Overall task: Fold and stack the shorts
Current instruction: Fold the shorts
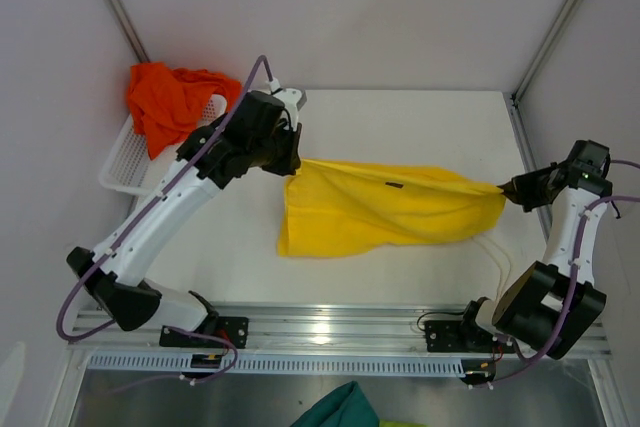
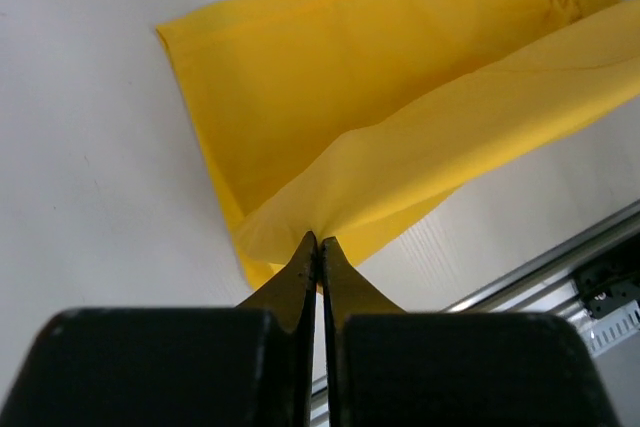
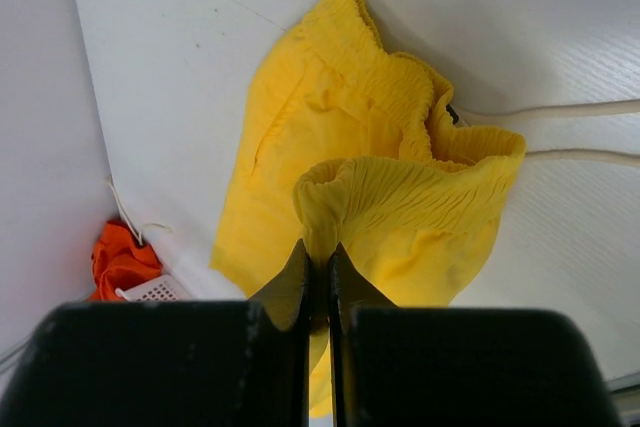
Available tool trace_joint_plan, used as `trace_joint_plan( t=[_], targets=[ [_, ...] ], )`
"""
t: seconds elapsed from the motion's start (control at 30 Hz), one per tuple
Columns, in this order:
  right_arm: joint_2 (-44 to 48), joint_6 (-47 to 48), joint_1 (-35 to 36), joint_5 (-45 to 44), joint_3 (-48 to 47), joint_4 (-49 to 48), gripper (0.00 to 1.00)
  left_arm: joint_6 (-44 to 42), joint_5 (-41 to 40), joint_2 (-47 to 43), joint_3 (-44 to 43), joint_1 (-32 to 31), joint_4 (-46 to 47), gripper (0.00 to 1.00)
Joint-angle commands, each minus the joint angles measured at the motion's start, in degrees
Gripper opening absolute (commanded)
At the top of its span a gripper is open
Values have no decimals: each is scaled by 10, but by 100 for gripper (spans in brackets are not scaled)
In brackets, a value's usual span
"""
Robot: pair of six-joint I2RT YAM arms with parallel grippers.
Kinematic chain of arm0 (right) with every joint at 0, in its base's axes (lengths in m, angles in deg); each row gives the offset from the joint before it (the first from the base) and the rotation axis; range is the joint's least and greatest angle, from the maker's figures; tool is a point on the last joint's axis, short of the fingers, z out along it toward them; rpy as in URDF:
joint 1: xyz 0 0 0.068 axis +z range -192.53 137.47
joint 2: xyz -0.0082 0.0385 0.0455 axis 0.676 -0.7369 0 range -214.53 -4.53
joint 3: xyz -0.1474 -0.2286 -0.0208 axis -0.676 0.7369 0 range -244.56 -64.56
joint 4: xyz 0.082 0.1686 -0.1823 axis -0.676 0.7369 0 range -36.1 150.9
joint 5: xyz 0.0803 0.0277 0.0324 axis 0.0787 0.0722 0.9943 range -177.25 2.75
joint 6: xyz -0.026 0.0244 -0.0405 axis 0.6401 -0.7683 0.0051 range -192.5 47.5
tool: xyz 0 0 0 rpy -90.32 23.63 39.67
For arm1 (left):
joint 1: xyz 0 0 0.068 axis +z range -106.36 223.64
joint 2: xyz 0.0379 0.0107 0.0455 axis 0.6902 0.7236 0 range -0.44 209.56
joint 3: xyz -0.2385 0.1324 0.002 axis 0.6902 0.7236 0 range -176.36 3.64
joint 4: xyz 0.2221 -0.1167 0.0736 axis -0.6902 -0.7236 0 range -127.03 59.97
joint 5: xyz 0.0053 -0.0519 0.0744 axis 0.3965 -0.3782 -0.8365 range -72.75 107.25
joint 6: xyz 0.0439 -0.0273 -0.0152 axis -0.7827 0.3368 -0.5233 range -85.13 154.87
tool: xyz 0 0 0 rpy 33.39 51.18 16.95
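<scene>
Here, in the top view, the left arm ran from its base at the lower left up and to the right in one long slanted line. Its wrist bent at the upper centre-left so that the left gripper (image 1: 293,167) pointed right, at the left end of the yellow shorts (image 1: 385,209). The left wrist view showed its jaws pressed together on a pinch of thin yellow fabric at one corner.

The right arm rose from its base at the lower right, straight up the right side of the frame, and its wrist turned left. The right gripper (image 1: 506,190) was clamped on the gathered elastic waistband (image 3: 420,197), which bunched above the closed jaws in the right wrist view.

The yellow shorts hung stretched between the two grippers across the middle of the white table (image 1: 400,117), the upper edge drawn taut from left to right. A leg spread down toward the lower left and lay flat. The white drawstrings (image 1: 497,252) trailed over the table at the lower right, toward the right arm's base.

Bare table lay above the shorts up to the back wall. A narrower strip lay below them, ending at the aluminium rail (image 1: 330,332). The orange-red shorts (image 1: 170,97) were heaped over a white basket (image 1: 122,159) at the upper left, well apart from the yellow pair. A teal-green cloth (image 1: 335,409) showed at the bottom edge.
</scene>
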Motion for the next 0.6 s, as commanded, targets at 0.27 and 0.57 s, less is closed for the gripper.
trace_joint_plan(
  t=[0.27,0.57],
  targets=[
    [-44,-34,8,-22,-42,-83,0,-2,-4,72,-7,87,30,0],
    [-144,-75,65,-47,-102,-132,0,1,12,136,-4,124,53,0]
  ],
)
